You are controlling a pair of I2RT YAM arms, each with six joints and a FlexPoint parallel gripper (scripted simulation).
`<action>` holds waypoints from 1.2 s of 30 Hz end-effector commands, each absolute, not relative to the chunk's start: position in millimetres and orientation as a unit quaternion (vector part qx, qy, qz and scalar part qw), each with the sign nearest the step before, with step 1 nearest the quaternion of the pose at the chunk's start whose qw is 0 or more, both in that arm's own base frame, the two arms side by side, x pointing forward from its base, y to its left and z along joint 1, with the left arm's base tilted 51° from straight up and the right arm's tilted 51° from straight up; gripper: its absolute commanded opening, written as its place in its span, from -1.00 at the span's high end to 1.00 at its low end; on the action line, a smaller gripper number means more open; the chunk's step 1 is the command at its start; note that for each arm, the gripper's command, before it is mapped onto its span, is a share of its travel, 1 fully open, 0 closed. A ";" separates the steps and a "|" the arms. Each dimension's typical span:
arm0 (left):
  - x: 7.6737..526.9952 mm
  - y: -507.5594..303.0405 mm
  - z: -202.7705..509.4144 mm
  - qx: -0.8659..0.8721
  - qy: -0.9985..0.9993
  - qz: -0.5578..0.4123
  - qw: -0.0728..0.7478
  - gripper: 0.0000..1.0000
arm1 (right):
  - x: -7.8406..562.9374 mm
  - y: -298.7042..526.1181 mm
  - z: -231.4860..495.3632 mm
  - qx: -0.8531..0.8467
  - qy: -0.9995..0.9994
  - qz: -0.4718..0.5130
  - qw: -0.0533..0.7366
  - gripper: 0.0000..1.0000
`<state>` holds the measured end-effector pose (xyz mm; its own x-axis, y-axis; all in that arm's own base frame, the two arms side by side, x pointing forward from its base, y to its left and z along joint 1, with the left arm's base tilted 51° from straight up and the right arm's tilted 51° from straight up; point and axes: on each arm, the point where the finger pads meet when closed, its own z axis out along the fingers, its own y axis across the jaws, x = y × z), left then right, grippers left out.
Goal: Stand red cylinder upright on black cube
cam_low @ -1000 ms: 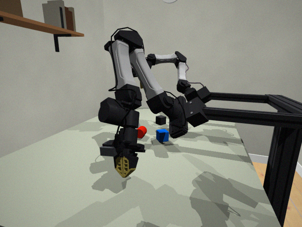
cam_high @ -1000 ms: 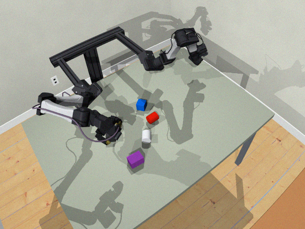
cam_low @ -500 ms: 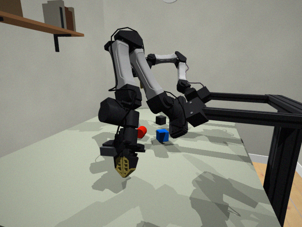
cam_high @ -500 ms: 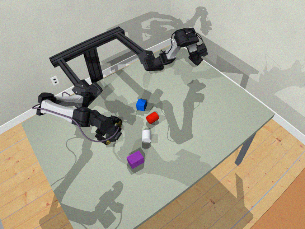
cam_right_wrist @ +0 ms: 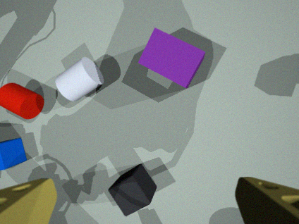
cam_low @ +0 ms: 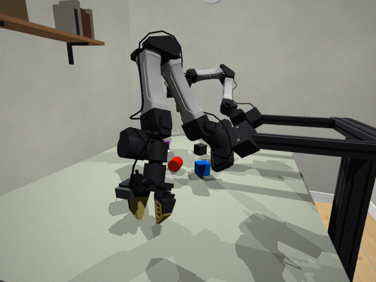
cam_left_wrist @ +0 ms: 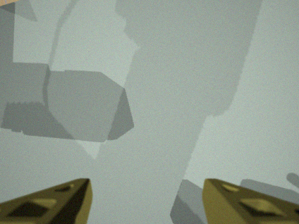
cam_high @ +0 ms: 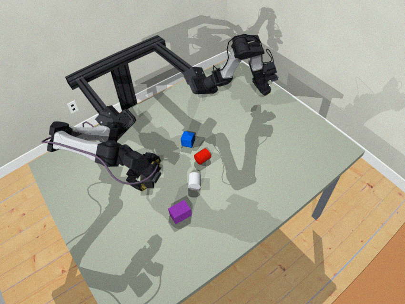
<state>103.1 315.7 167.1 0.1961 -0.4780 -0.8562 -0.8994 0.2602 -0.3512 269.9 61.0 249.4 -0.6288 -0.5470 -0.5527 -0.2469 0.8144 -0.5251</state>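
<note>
Landmark: black cube (cam_low: 200, 149) (cam_right_wrist: 132, 190). Red cylinder (cam_high: 202, 156) (cam_low: 175, 164) (cam_right_wrist: 22, 101) laid on side, well apart from landmark, long axis pointed roughly toward it. Right gripper (cam_high: 149, 174) (cam_low: 177, 107) (cam_right_wrist: 146, 181), nearer to cylinder, spread fully above landmark; left gripper (cam_high: 266, 93) (cam_low: 148, 220) (cam_left_wrist: 146, 181) parted partway. Nothing gripped.
</note>
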 end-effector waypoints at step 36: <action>336.5 28.1 60.4 0.328 0.895 0.174 0.248 -0.22 | 187.4 -17.7 83.0 -0.427 0.783 -0.302 0.337 -1.00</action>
